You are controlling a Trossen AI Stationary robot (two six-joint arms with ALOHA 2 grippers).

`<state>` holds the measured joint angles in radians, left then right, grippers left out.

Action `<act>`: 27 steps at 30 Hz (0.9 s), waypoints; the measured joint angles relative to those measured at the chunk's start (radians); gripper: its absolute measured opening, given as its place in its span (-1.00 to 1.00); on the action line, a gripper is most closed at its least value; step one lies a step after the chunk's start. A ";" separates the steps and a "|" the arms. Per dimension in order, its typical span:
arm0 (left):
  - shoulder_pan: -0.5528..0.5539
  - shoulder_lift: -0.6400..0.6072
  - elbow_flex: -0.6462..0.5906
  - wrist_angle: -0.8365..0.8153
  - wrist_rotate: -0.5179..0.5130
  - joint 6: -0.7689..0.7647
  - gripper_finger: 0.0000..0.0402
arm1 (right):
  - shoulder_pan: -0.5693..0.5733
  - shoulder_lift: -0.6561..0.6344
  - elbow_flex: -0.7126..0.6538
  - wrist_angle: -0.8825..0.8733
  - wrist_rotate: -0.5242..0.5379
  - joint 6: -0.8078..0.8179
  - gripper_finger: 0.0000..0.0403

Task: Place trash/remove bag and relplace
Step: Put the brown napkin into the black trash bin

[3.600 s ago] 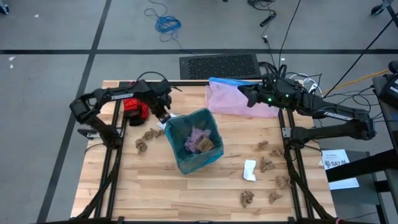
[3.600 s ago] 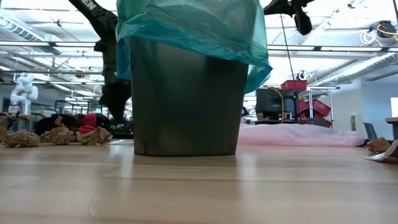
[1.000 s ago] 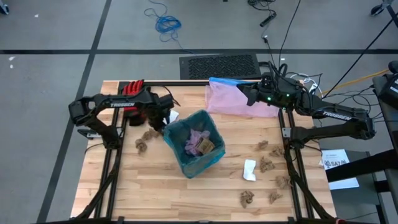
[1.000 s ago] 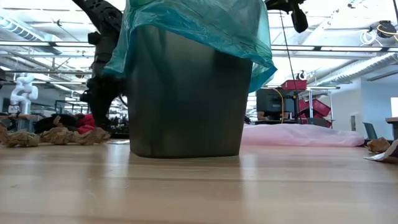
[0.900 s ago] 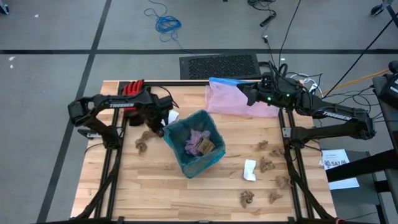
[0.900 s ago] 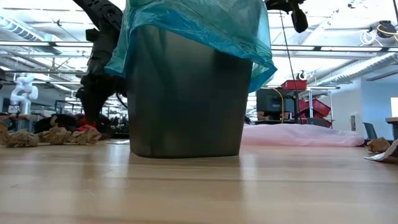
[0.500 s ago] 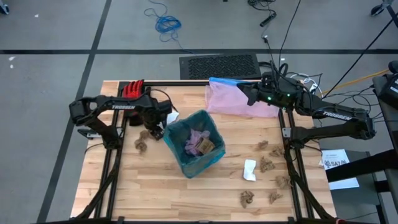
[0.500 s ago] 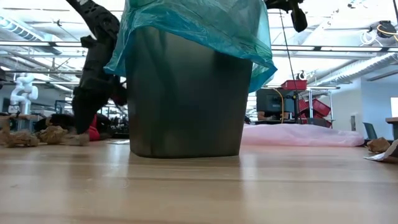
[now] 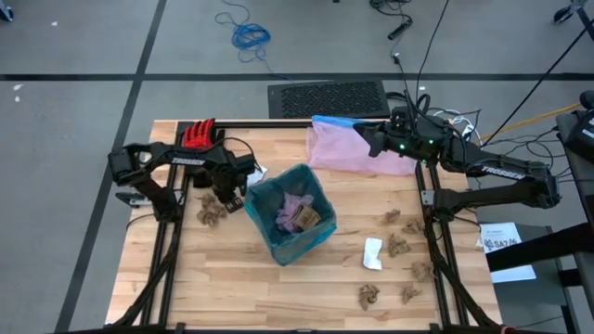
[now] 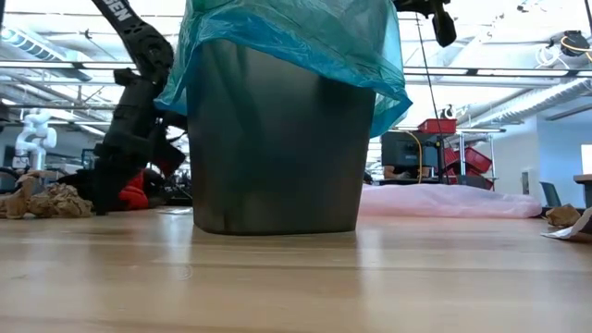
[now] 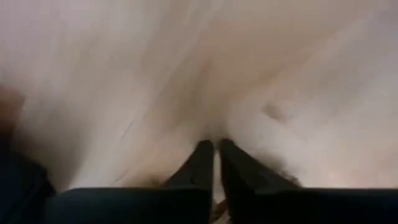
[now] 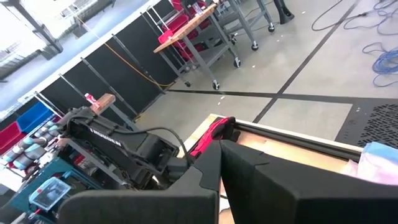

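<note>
Teal bag [image 9: 289,212] lines a dark bin [image 10: 274,148] mid-bench, its rim folded over the bin's top edge; inside lie crumpled paper and a bit of pale pink wrap. Left pincer [image 9: 225,197] is down at the bench [image 9: 232,288] just left of the bin, fingers [image 11: 200,163] drawn nearly together w/ only a thin slit between, tips at the wood; nothing seen held. Brown paper wads [image 9: 208,213] lie right beside it. Red item [image 9: 197,135] at far left corner. Right pincer [image 9: 365,141] hangs above the pink bag w/ blue edge [image 9: 345,145] at far side, fingers closed, empty. More paper wads [image 9: 399,246] and a white scrap [image 9: 372,253] scattered near right.
</note>
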<state>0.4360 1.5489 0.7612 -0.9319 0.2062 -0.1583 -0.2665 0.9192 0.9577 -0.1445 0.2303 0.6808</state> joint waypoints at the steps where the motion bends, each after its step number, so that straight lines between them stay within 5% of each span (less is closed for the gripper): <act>1: -0.001 -0.006 0.016 -0.014 0.003 0.008 -0.96 | 0.000 0.000 0.000 0.000 0.000 -0.007 -1.00; 8: -0.014 -0.094 0.213 -0.218 -0.041 -0.052 -0.99 | 0.000 0.000 0.000 0.001 0.000 -0.022 -1.00; 12: -0.020 -0.193 0.276 -0.367 -0.086 -0.225 -0.99 | 0.000 0.000 0.000 0.007 -0.004 -0.036 -1.00; 19: -0.046 -0.360 0.203 -0.467 -0.084 -0.555 -1.00 | 0.000 0.000 0.000 0.006 -0.028 -0.049 -1.00; 27: -0.068 -0.393 0.113 -0.465 -0.073 -0.602 -0.69 | -0.002 0.000 0.000 0.005 -0.051 -0.069 -1.00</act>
<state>0.3676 1.1556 0.8740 -1.3970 0.1332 -0.7607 -0.2684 0.9192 0.9581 -0.1395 0.1788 0.6121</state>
